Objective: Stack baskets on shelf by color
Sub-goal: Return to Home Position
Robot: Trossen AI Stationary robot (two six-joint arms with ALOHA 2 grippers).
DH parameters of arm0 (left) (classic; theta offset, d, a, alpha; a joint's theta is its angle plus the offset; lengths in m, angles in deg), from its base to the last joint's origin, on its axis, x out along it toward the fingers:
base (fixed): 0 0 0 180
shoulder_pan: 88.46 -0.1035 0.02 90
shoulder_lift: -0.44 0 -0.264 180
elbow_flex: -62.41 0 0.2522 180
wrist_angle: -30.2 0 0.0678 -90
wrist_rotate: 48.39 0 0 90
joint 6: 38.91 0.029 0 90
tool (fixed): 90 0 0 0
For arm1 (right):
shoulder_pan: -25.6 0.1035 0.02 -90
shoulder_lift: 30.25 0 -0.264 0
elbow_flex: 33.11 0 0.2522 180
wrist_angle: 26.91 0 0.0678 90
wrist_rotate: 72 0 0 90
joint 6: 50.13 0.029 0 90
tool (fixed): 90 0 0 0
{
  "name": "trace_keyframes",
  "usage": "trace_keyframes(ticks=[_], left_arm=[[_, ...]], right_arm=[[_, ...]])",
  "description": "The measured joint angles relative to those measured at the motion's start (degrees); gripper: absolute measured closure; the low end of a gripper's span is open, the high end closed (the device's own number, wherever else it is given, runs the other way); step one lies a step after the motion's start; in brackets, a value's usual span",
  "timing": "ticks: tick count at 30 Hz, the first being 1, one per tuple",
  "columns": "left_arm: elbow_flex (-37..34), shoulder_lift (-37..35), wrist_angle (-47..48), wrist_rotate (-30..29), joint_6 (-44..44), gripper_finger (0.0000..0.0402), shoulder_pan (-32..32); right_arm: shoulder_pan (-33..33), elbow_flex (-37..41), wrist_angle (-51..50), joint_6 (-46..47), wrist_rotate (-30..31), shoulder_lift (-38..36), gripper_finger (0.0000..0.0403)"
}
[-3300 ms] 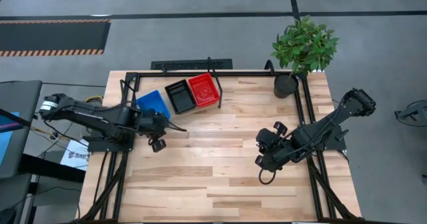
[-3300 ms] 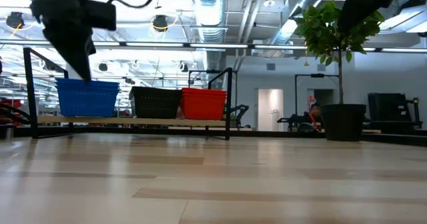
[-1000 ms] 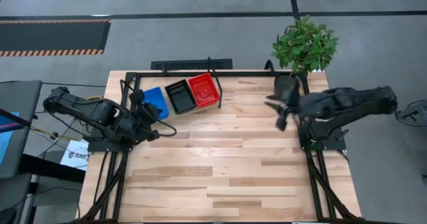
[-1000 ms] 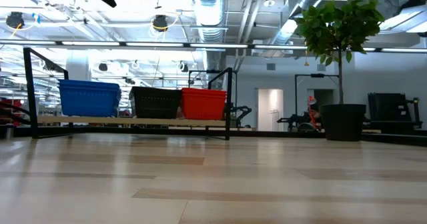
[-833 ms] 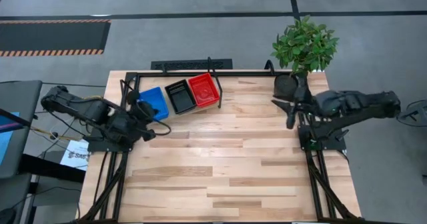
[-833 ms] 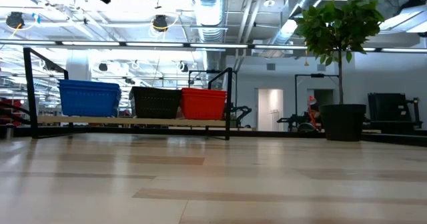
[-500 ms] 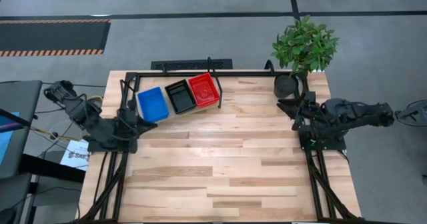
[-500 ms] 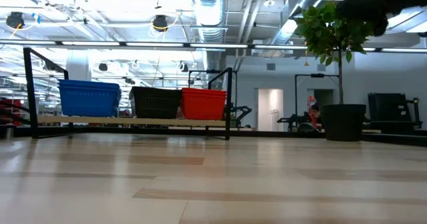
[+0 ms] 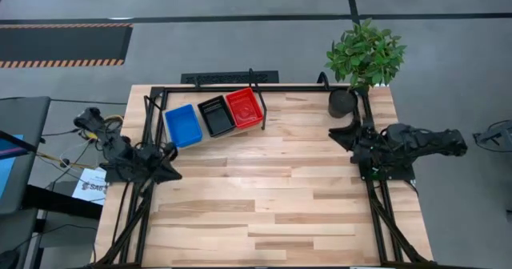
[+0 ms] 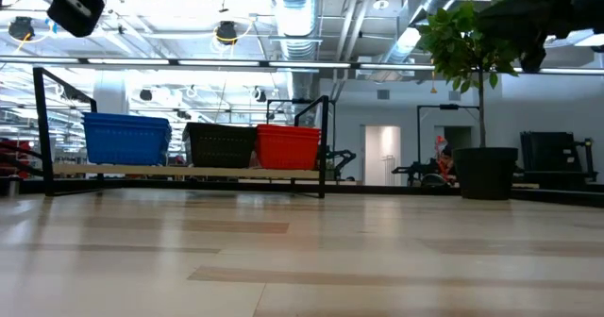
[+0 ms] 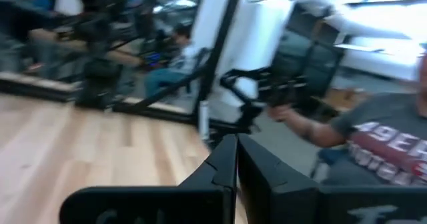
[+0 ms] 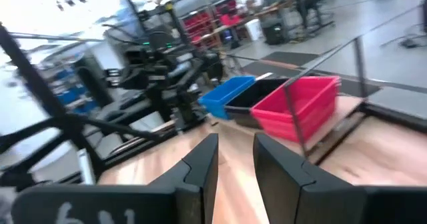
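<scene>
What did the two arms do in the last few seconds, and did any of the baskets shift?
Both arms drew back from the middle of the table. The left gripper, shut, left the blue basket and folded to the left edge; the right gripper, open, retreated to the right edge near the plant. Neither holds anything. The blue basket, black basket and red basket stayed side by side on the shelf.

"49ER", in pale letters, is being shown on the grey shirt (image 11: 387, 141) of a person beyond the left gripper (image 11: 235, 144); the word is being cut off at the edge. Dark print beginning "SA" is being displayed on a white sheet (image 9: 86, 186) beside the left arm's base; the rest cannot be read.
</scene>
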Motion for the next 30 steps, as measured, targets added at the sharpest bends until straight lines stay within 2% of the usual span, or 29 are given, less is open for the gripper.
trace_keyframes(ticks=[5,9,15,24,30], left_arm=[[-4.4,-6.83,-0.65,5.32,0.53,0.0401,-0.02],[-4.68,-6.47,-0.01,8.44,0.59,0.0401,-0.02],[-4.68,-6.5,2.14,9.79,4.41,0.0401,0.0],[-4.68,-6.51,9.87,2.94,4.6,0.0401,-0.02],[-8.29,-6.51,8.39,-3.95,5.21,0.0401,-0.06]], right_arm=[[0.04,6.59,10.03,-0.01,-3.47,0.09,0.0285],[0.06,11.01,16.72,1.38,-4.47,0.13,0.0285],[0.08,17.23,23.81,2.29,-5.92,0.02,0.0285],[0.05,17.23,22.56,1.5,-5.7,0.09,0.0285],[-0.14,17.25,20.17,-0.1,-2.83,0.09,0.0285]])
